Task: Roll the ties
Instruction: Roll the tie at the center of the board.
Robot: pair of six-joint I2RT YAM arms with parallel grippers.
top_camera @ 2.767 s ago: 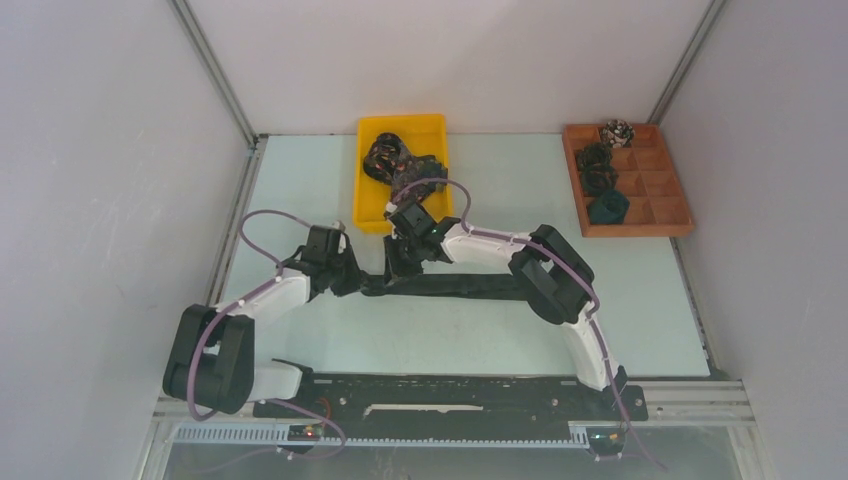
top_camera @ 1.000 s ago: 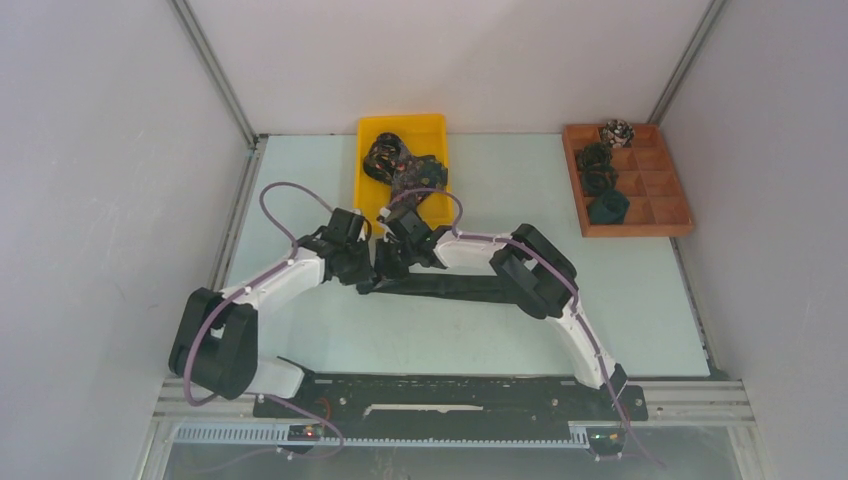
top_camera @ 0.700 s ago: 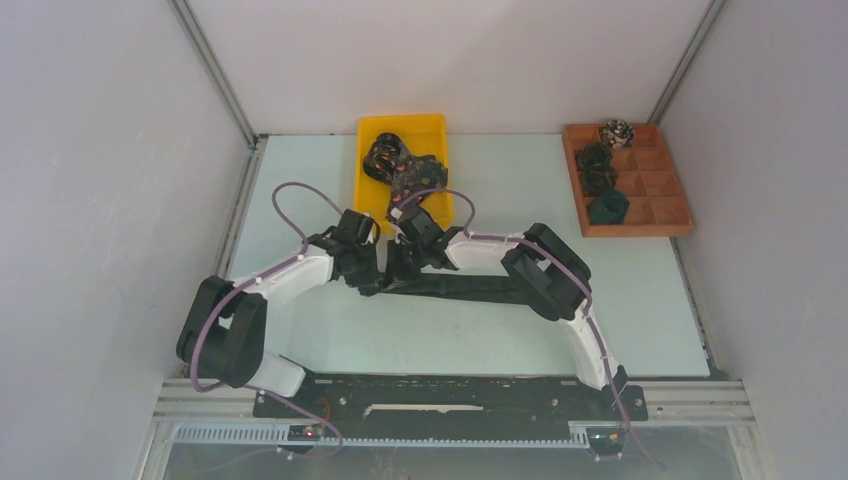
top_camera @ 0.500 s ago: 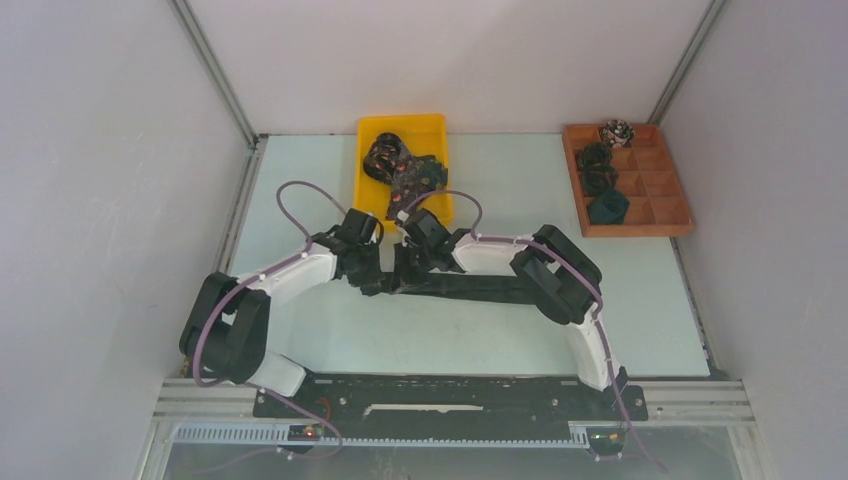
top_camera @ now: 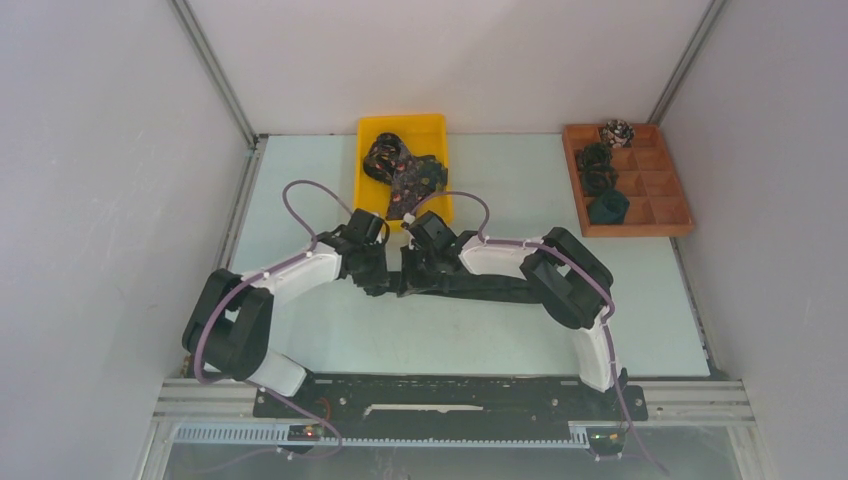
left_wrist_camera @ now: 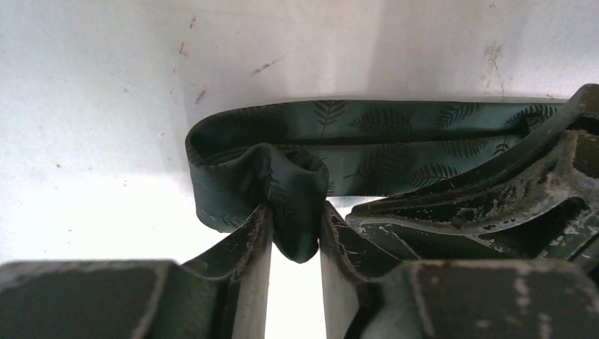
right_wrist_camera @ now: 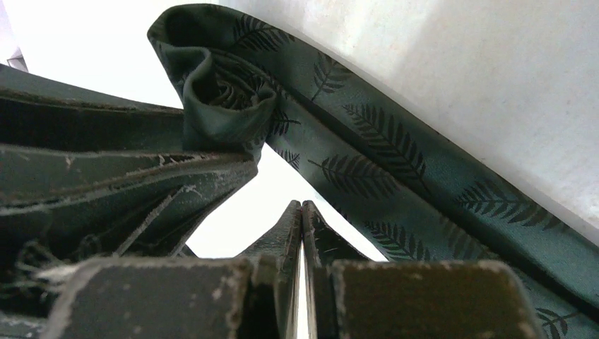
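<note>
A dark green tie [top_camera: 470, 286] with a fern pattern lies flat across the middle of the table, running right under the right arm. Its left end is curled into a small roll [left_wrist_camera: 293, 187]. My left gripper [left_wrist_camera: 295, 229] is slightly open around that rolled end; it also shows in the top view [top_camera: 385, 282]. My right gripper [right_wrist_camera: 302, 212] is shut and empty, its tips just beside the roll [right_wrist_camera: 229, 99] and next to the left fingers [right_wrist_camera: 106, 176]. In the top view the right gripper [top_camera: 408, 280] faces the left one, almost touching it.
A yellow bin [top_camera: 375, 200] behind the grippers holds a pile of dark patterned ties [top_camera: 400, 170]. A brown compartment tray [top_camera: 680, 215] at the back right holds several rolled ties [top_camera: 605, 205]. Walls close in on both sides.
Both grippers have shifted right along the tie, the left arm stretching farther out. The tie's left end has moved right with them and is now curled into a roll.
</note>
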